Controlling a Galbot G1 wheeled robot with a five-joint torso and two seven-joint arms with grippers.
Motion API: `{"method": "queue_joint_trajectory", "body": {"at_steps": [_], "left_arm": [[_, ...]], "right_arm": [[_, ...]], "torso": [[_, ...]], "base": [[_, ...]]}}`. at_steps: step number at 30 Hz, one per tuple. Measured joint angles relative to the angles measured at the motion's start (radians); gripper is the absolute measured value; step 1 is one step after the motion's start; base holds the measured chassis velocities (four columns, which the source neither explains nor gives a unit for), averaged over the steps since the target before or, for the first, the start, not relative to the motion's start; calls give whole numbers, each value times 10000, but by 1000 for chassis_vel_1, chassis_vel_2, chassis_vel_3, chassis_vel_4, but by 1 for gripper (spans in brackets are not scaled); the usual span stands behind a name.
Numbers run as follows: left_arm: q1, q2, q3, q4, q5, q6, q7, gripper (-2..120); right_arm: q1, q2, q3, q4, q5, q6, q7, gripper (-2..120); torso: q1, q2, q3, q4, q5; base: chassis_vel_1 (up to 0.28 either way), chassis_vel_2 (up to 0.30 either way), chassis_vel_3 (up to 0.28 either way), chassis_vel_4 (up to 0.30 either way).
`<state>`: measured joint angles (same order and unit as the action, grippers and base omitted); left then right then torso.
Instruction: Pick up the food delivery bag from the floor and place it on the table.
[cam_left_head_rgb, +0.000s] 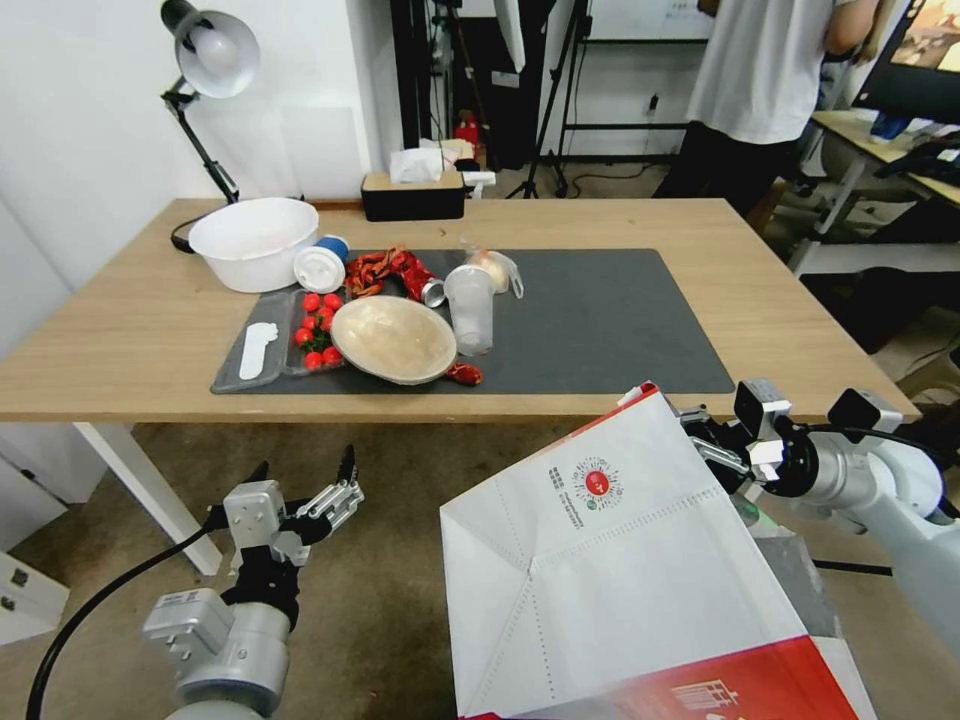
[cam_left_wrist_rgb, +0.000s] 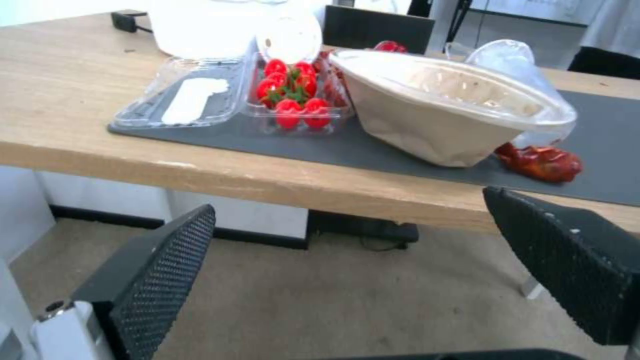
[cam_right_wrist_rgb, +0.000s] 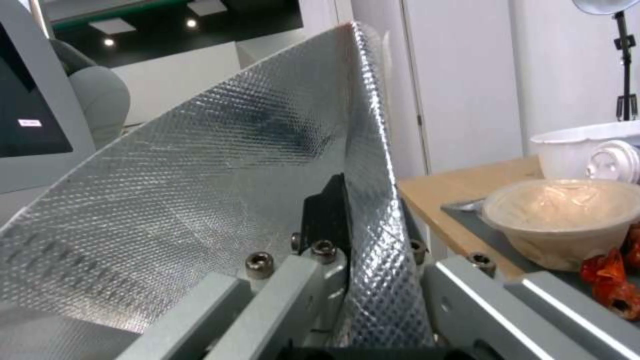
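The food delivery bag (cam_left_head_rgb: 620, 560) hangs tilted in the air at the lower right, white with a red band and a small round red logo, below the level of the table's front edge. My right gripper (cam_left_head_rgb: 715, 445) is shut on the bag's upper rim. In the right wrist view the silver foil lining (cam_right_wrist_rgb: 200, 190) is pinched between the fingers (cam_right_wrist_rgb: 327, 210). My left gripper (cam_left_head_rgb: 305, 475) is open and holds nothing, low at the left over the floor (cam_left_head_rgb: 400, 520), its fingers (cam_left_wrist_rgb: 153, 280) pointing at the table (cam_left_head_rgb: 120, 330).
On the dark grey mat (cam_left_head_rgb: 620, 320) lie a paper bowl (cam_left_head_rgb: 393, 339), a box of cherry tomatoes (cam_left_head_rgb: 317, 330), a clear cup (cam_left_head_rgb: 470, 308) and red wrappers; a white basin (cam_left_head_rgb: 254, 242) stands on the bare wood. A white table leg (cam_left_head_rgb: 150, 490) stands at the left. A person stands behind the table.
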<state>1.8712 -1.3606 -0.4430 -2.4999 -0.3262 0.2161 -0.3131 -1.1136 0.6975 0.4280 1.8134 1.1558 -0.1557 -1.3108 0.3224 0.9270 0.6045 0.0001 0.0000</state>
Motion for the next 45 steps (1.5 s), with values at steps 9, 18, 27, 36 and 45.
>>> {"method": "queue_joint_trajectory", "body": {"at_steps": [9, 18, 27, 36, 45], "left_arm": [[6, 1, -5, 0, 0, -26, 80, 100], [12, 5, 4, 0, -4, -81, 30, 100], [14, 29, -5, 0, -20, -81, -7, 100], [13, 46, -39, 0, -39, -102, -17, 100], [10, 36, -33, 0, -10, -154, 0, 100]], "right_arm": [[-37, 13, 36, 32, 2, 5, 0, 0], [-39, 9, 67, 29, 23, 11, 0, 0], [-17, 9, 64, 8, 38, 11, 2, 0], [35, 8, 35, 8, 71, 11, 13, 0], [77, -259, 246, 118, 447, 13, 124, 0]], "torso": [[60, 142, 84, 0, 0], [49, 113, 67, 0, 0], [39, 92, 55, 0, 0], [31, 72, 44, 0, 0], [20, 46, 30, 0, 0]], "base": [[0, 0, 0, 0], [0, 0, 0, 0], [0, 0, 0, 0], [0, 0, 0, 0], [0, 0, 0, 0]]}}
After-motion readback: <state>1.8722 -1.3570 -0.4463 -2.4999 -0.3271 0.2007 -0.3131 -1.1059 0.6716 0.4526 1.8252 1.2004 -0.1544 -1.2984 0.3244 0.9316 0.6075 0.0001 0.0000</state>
